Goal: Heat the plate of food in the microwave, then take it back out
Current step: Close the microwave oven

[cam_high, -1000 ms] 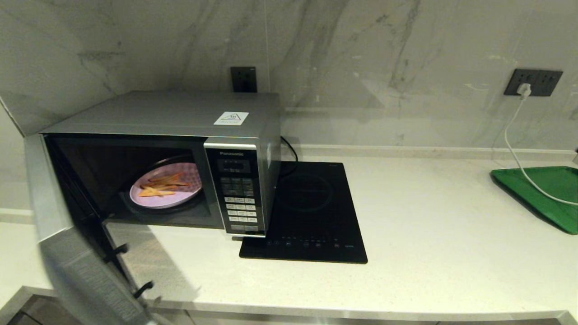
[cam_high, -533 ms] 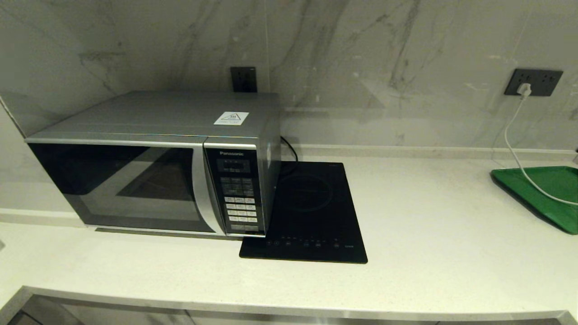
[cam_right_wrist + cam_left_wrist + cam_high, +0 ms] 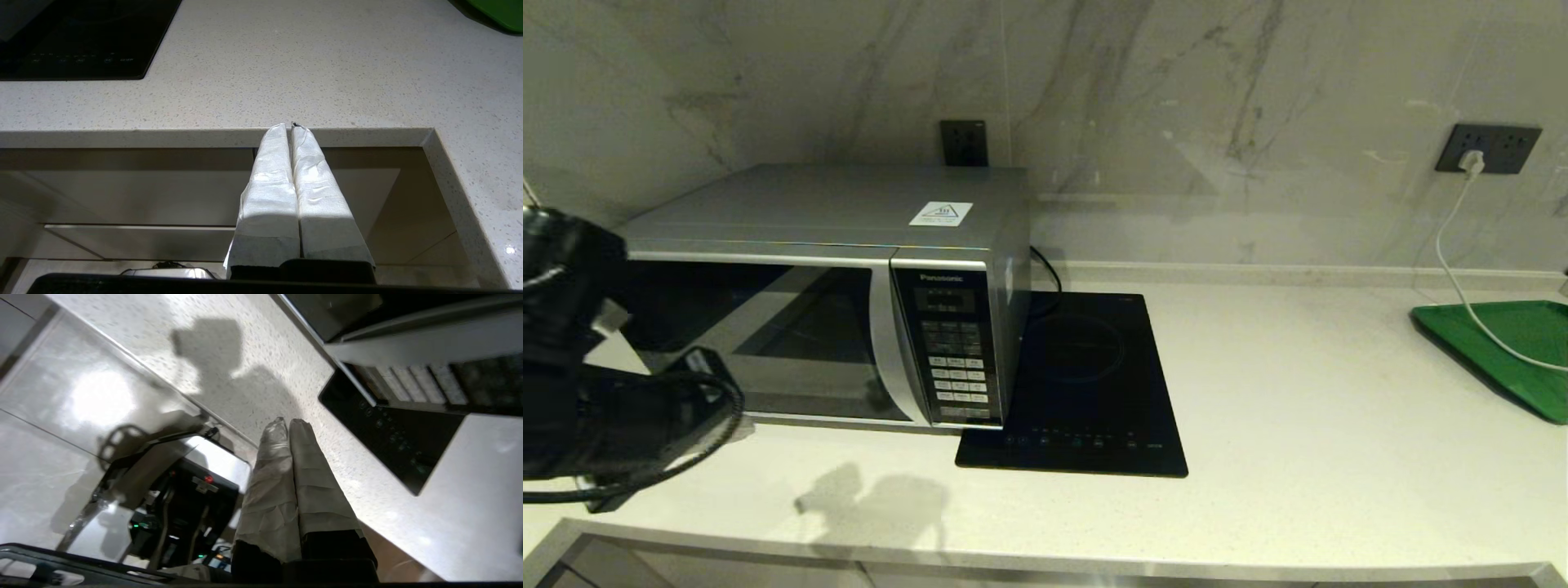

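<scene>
**Both claws clenched, microwave door closed**

My left claw (image 3: 286,424) is clenched on nothing, fingers pressed together, above the surface (image 3: 1298,408) near its front left edge, before the microwave (image 3: 825,286). The dark door hides the plate of food. My right claw (image 3: 291,126), clenched and holding nothing, hangs just off the front edge, past the induction hob (image 3: 1086,384).

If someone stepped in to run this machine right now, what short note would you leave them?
Left tool: shut, empty, over the counter in front of the microwave.
Right tool: shut, empty, parked at the counter's front edge.
Microwave door is closed; the plate of food is not visible, so whether it is inside cannot be seen through the dark glass.
Left to do, probably: start heating on the keypad, then open the door and take the plate out.
</scene>
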Controlling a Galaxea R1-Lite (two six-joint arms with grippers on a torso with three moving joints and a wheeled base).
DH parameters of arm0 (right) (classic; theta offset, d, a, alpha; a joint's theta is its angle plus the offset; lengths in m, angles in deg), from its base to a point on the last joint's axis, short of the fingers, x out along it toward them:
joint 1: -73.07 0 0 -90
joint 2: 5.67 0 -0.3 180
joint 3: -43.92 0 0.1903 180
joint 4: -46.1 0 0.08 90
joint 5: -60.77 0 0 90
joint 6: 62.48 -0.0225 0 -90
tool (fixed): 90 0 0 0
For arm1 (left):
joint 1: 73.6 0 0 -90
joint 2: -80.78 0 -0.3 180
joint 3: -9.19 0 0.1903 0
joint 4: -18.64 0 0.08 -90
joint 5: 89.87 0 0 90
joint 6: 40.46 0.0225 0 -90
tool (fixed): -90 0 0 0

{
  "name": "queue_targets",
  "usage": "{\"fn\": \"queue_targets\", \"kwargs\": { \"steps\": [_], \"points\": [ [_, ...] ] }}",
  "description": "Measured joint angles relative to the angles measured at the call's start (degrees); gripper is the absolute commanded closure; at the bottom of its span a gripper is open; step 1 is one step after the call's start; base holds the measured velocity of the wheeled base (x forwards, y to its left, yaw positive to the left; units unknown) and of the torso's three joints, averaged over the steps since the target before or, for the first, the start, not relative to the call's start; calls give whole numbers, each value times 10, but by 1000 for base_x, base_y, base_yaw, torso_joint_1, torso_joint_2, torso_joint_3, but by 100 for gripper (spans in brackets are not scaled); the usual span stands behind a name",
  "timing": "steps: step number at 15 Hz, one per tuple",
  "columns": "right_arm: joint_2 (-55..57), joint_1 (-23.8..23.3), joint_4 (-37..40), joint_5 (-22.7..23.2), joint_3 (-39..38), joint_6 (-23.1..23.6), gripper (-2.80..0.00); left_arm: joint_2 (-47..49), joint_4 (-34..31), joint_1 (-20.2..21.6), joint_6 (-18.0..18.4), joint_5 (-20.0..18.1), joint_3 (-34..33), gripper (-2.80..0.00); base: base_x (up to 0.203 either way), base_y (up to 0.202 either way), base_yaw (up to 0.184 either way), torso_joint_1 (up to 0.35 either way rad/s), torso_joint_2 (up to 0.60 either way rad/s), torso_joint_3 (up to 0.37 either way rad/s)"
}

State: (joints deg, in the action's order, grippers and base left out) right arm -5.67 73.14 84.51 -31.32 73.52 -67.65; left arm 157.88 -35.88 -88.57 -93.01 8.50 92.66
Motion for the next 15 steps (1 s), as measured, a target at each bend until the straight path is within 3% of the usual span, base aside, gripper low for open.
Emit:
{"fn": "queue_targets", "kwargs": {
  "steps": [4,6,9,11,15],
  "points": [
    [0,0,0,0,0,0,0,62,19,-144,-13,57,-18,0,0,0,0,0,0,0],
    [0,0,0,0,0,0,0,88,66,-205,-11,103,-65,0,0,0,0,0,0,0],
    [0,0,0,0,0,0,0,147,237,-292,32,201,-175,0,0,0,0,0,0,0],
    [0,0,0,0,0,0,0,194,362,-321,76,251,-216,0,0,0,0,0,0,0],
    [0,0,0,0,0,0,0,270,538,-337,153,244,-234,0,0,0,0,0,0,0]
  ]
}}
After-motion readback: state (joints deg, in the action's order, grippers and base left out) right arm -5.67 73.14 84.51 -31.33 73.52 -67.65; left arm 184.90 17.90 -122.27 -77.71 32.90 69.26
